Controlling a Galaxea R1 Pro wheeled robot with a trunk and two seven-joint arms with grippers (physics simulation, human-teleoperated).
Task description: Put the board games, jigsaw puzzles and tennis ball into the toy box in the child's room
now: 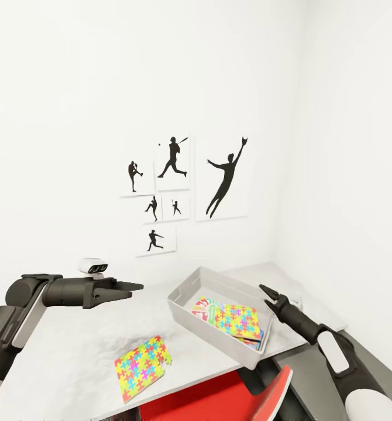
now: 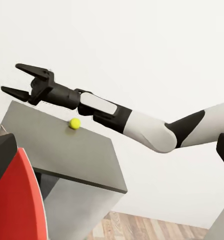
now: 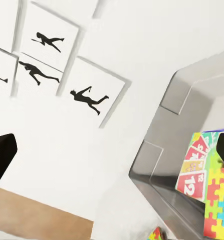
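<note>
The toy box (image 1: 191, 309) sat tilted on the grey worktop (image 1: 73, 351), already holding a jigsaw puzzle (image 1: 238, 320) laid over a board game (image 1: 205, 306). A second jigsaw puzzle (image 1: 142, 367) lay flat on the worktop just in front of the box, near the edge. The left hand (image 1: 130, 287) hovered empty above the worktop, fingers spread. The right hand (image 1: 268, 295) hung beside the box's far corner, also spread and holding nothing. The tennis ball (image 2: 74, 123) rested on the worktop just below that arm. The step in hand seemed to be choosing the next toy; picking up the loose puzzle would call for lowering the left hand and gripping its edge.
</note>
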